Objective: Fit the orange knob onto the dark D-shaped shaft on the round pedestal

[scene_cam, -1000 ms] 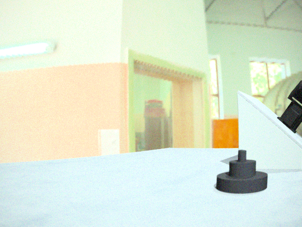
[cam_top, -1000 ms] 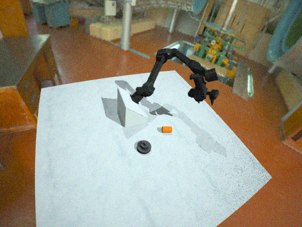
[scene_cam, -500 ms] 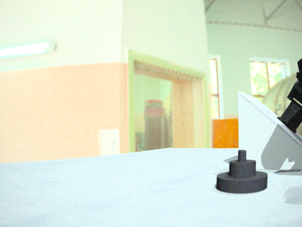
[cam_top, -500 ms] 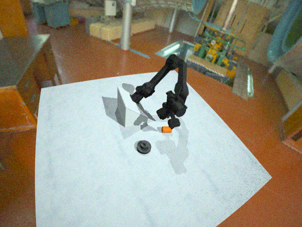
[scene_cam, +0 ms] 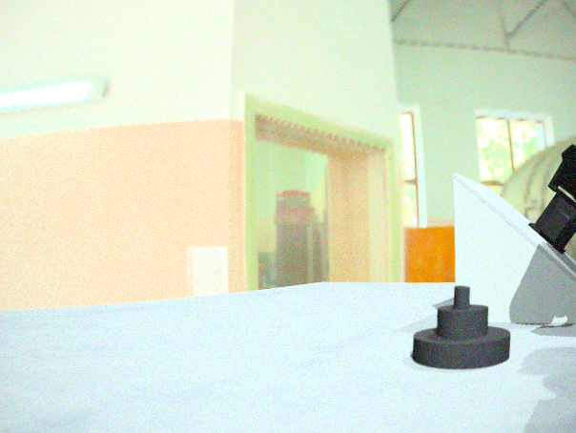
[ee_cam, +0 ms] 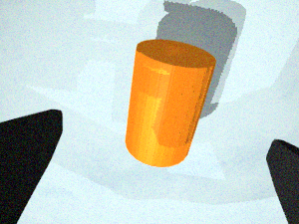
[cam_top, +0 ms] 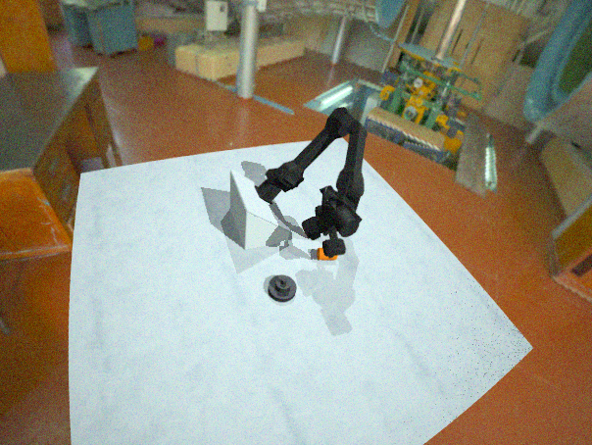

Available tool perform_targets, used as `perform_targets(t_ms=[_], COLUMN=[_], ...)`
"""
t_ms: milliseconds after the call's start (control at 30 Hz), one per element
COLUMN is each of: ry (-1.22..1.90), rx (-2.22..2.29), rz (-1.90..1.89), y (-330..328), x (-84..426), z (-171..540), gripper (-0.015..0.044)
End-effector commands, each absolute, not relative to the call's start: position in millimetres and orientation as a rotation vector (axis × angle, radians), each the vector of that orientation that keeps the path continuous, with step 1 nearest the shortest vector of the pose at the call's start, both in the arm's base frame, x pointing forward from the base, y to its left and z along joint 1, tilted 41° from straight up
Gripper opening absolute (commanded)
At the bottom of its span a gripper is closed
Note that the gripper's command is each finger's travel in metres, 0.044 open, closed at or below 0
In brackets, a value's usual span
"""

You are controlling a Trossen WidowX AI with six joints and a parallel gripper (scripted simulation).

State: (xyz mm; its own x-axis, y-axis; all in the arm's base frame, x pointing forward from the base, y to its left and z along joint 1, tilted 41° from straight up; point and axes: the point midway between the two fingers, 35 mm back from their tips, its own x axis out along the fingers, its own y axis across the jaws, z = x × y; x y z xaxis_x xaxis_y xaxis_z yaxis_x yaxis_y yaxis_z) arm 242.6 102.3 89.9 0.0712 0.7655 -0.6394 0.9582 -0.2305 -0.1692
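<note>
The orange knob lies on its side on the white table top. In the wrist view it shows between the fingers, slightly tilted, its darker end face toward the top; no flat of the hole can be made out. My gripper is open and empty, pointing down just above the knob, with a finger off to either side. The round dark pedestal stands upright, with its thin shaft bare on top of a narrower step. The shaft's flat side cannot be seen.
A white wedge-shaped block stands behind the pedestal, by the arm's base. The arm arches over from the block to the knob. The white table top has its far edge behind the arm.
</note>
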Motion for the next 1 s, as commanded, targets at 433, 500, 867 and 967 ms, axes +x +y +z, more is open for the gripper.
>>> perform_targets(t_ms=[433,500,867,967], ry=[1.732,1.733,1.735,1.735], rx=[2.061,2.061,2.063,2.063], rz=[-0.929,-0.929,-0.928,-0.927], y=[118,120,132,133], x=[243,244,243,243], z=[69,66,54,52], gripper=[0.0440,0.0440,0.0440,0.0440])
